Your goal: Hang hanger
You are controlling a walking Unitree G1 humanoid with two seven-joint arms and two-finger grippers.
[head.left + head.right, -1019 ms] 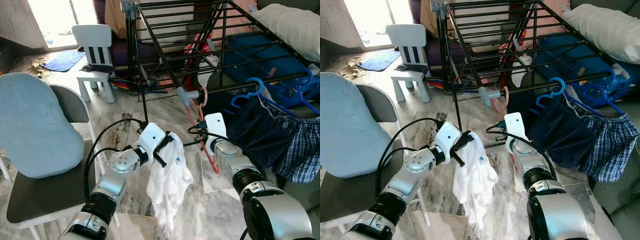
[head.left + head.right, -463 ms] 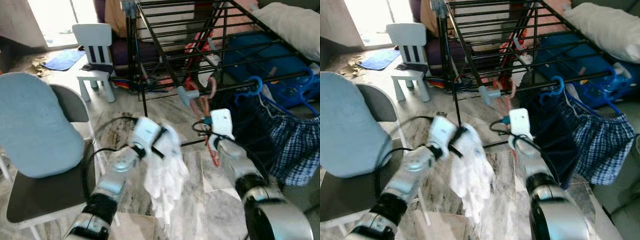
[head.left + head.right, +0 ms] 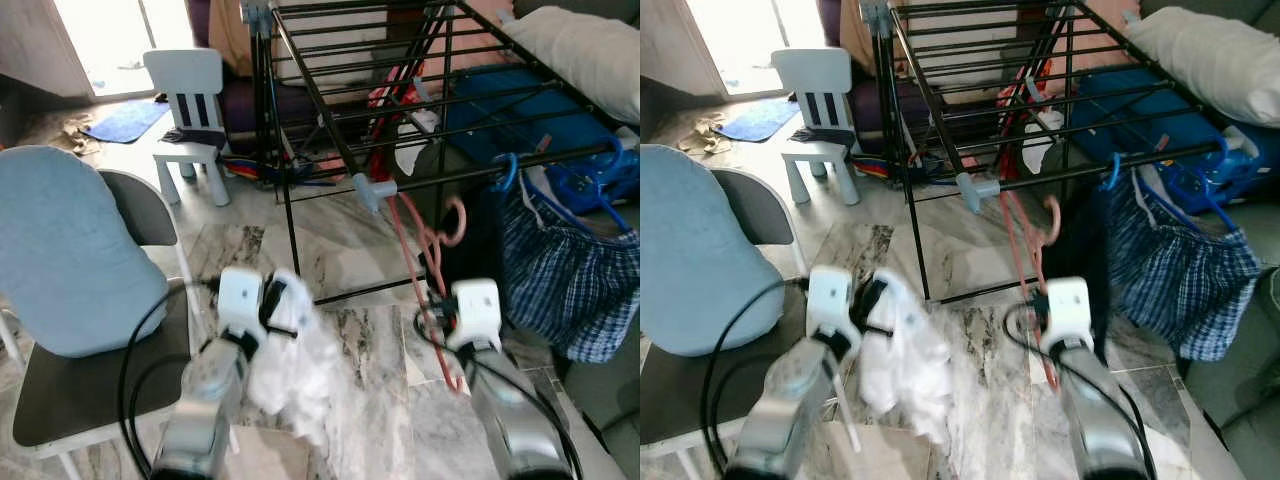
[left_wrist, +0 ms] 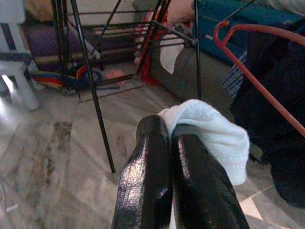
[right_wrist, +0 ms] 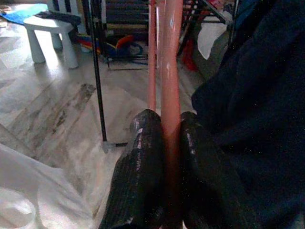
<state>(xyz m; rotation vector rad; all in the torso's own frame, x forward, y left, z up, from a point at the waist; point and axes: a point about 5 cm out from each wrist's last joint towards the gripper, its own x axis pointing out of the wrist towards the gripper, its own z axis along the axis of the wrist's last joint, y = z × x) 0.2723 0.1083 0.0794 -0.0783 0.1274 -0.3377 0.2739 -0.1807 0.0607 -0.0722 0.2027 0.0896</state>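
Right pincer (image 5: 164, 143) clamps the pink hanger (image 3: 425, 270) low, near the drying rack (image 3: 400, 90); left pincer (image 4: 164, 143) grips a white cloth (image 3: 290, 350). Hook seems below the rail; next, carry it away from the rack.

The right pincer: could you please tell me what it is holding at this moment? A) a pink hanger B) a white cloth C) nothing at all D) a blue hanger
A: in the right wrist view, the two black fingers of the right pincer are clamped on the bar of the pink hanger, while the white cloth sits in the left pincer.
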